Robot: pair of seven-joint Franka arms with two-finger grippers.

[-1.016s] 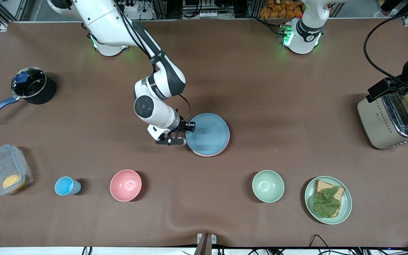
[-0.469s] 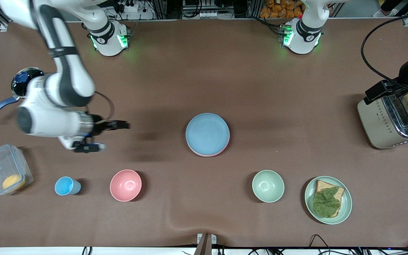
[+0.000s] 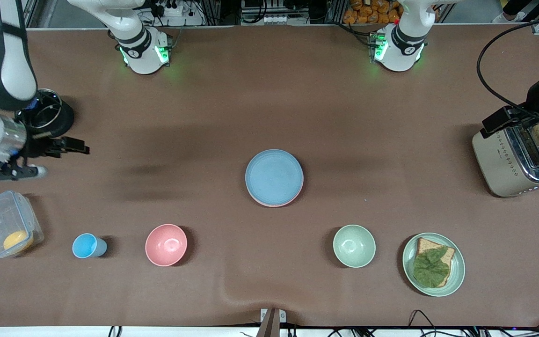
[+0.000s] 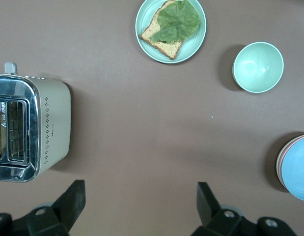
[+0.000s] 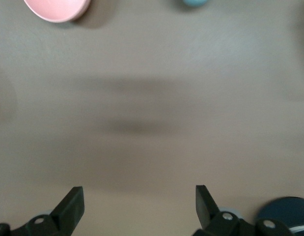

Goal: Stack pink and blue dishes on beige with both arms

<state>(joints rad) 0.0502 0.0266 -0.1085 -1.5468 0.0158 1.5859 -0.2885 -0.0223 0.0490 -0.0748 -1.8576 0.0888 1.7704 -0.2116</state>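
At the table's middle the pastel blue plate (image 3: pixel 274 177) lies on top of a stack. A thin pink plate rim (image 3: pixel 297 195) shows under it. The beige plate is hidden. The left wrist view catches the same blue plate (image 4: pixel 297 168) and pink rim (image 4: pixel 280 162) at its edge. My right gripper (image 3: pixel 76 147) hangs open and empty near the black pot, well away from the stack; the right wrist view shows this gripper (image 5: pixel 139 196) over bare mat. My left gripper (image 4: pixel 141 196) is open and empty, high beside the toaster (image 4: pixel 31 128), waiting.
A black pot (image 3: pixel 45 113), a clear food box (image 3: pixel 6 223), a blue cup (image 3: pixel 87 245) and a pink bowl (image 3: pixel 166 244) sit toward the right arm's end. A green bowl (image 3: pixel 354 245), a sandwich plate (image 3: pixel 433 264) and a toaster (image 3: pixel 517 159) sit toward the left arm's end.
My right gripper has let go of the blue plate's rim and swung away to the pot at the right arm's end. The blue plate stays on the stack. The left arm barely moved.
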